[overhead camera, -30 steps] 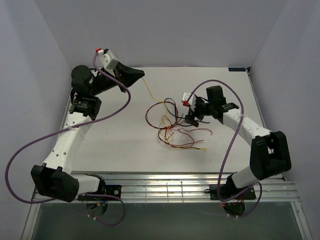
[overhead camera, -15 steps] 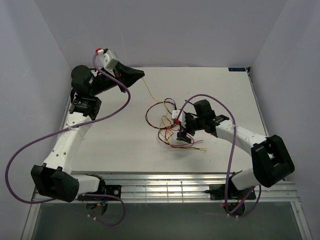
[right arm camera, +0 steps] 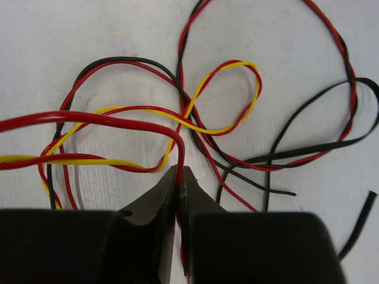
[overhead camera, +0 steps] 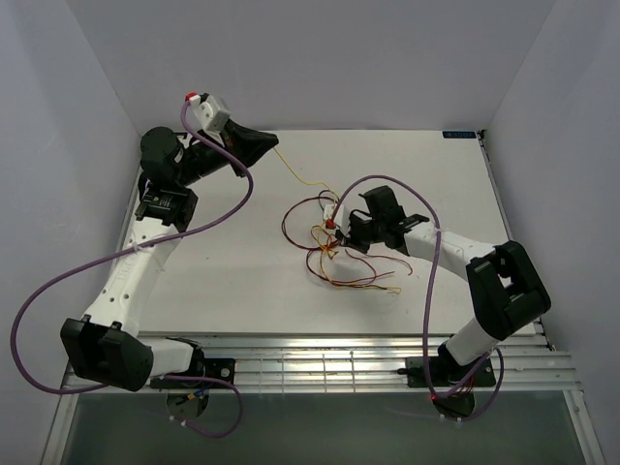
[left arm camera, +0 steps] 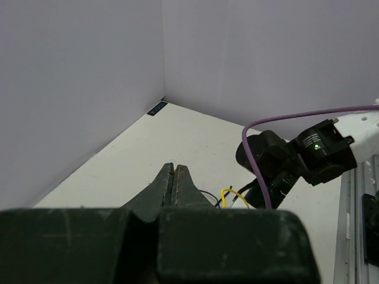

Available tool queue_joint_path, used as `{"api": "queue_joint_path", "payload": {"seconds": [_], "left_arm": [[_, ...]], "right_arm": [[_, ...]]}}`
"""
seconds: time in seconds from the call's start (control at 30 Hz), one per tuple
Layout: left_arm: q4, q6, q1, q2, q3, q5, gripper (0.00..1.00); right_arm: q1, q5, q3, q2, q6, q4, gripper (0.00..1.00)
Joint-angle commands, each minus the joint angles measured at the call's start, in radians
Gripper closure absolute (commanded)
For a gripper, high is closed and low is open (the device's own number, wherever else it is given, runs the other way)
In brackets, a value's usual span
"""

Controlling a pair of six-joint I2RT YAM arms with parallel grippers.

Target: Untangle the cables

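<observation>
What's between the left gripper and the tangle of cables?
One yellow wire, running from the left gripper to the tangle over bare table; top view shows it.

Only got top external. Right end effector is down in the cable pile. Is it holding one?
Observer: Yes. The right wrist view shows the right end effector shut on a red cable, pinched at the very tips.
Operator: Anything else caught in it?
Observer: It seems not. A yellow cable bends away just beside the tips, apparently outside the jaws.
Operator: And the left?
Observer: The left wrist view shows the left end effector shut, with a sliver of yellow in the seam, so it seems to grip a yellow cable.
</observation>
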Motion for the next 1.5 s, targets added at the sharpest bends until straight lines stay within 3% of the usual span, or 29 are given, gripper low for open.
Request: {"api": "queue_joint_path", "payload": {"seconds": [0.0, 0.1, 0.2, 0.27, 0.33, 0.37, 0.43, 0.47, 0.5, 0.57, 0.67, 0.77, 0.93, 1.03, 1.17, 1.33, 1.47], "left_arm": [[-0.017, 0.012, -0.001, -0.044, -0.032, -0.096, 1.00], [-0.017, -0.015, -0.001, -0.072, -0.102, -0.266, 1.00], [-0.034, -0.087, -0.001, -0.102, -0.196, -0.531, 1.00], [-0.050, -0.139, -0.001, -0.112, -0.266, -0.709, 0.92], [-0.050, -0.175, 0.005, -0.109, -0.312, -0.809, 0.80], [-0.073, -0.195, 0.011, -0.104, -0.328, -0.882, 0.67], [-0.110, -0.264, 0.022, -0.099, -0.351, -0.924, 0.53], [-0.141, -0.282, 0.023, -0.096, -0.357, -0.955, 0.38], [-0.155, -0.311, 0.025, -0.096, -0.371, -0.966, 0.37], [-0.182, -0.334, 0.026, -0.099, -0.388, -0.974, 0.31], [-0.207, -0.380, 0.026, -0.107, -0.420, -0.943, 0.13], [-0.175, -0.434, 0.026, -0.125, -0.461, -0.802, 0.02], [0.024, -0.636, 0.025, -0.139, -0.561, -0.425, 0.02], [0.187, -0.757, 0.000, -0.106, -0.607, -0.317, 0.02], [0.291, -0.902, -0.078, -0.054, -0.612, -0.342, 0.02], [0.298, -0.936, -0.198, 0.025, -0.535, -0.360, 0.02], [0.299, -0.994, -0.216, 0.097, -0.521, -0.377, 0.02]], "right_arm": [[0.012, 0.103, -0.017, -0.092, 0.043, 0.097, 0.92], [0.017, 0.226, -0.052, -0.164, 0.102, 0.196, 0.92], [0.023, 0.366, -0.041, -0.226, 0.166, 0.241, 0.92], [0.026, 0.418, -0.027, -0.257, 0.191, 0.247, 0.92], [0.026, 0.469, -0.001, -0.293, 0.215, 0.252, 0.92], [0.026, 0.470, 0.011, -0.303, 0.215, 0.243, 0.92], [0.026, 0.469, 0.069, -0.318, 0.203, 0.175, 0.92], [0.026, 0.470, 0.086, -0.321, 0.203, 0.155, 0.92], [0.026, 0.475, 0.100, -0.327, 0.202, 0.129, 0.92], [0.027, 0.470, 0.141, -0.329, 0.202, 0.088, 0.92], [0.033, 0.473, 0.203, -0.326, 0.212, 0.014, 0.92], [0.046, 0.489, 0.232, -0.324, 0.200, -0.029, 0.92], [0.066, 0.556, 0.258, -0.306, 0.202, -0.075, 0.92], [0.079, 0.576, 0.264, -0.298, 0.208, -0.086, 0.92], [0.095, 0.575, 0.262, -0.294, 0.215, -0.086, 0.92], [0.112, 0.592, 0.264, -0.291, 0.237, -0.078, 0.92], [0.119, 0.619, 0.261, -0.295, 0.261, -0.056, 0.92]]}}
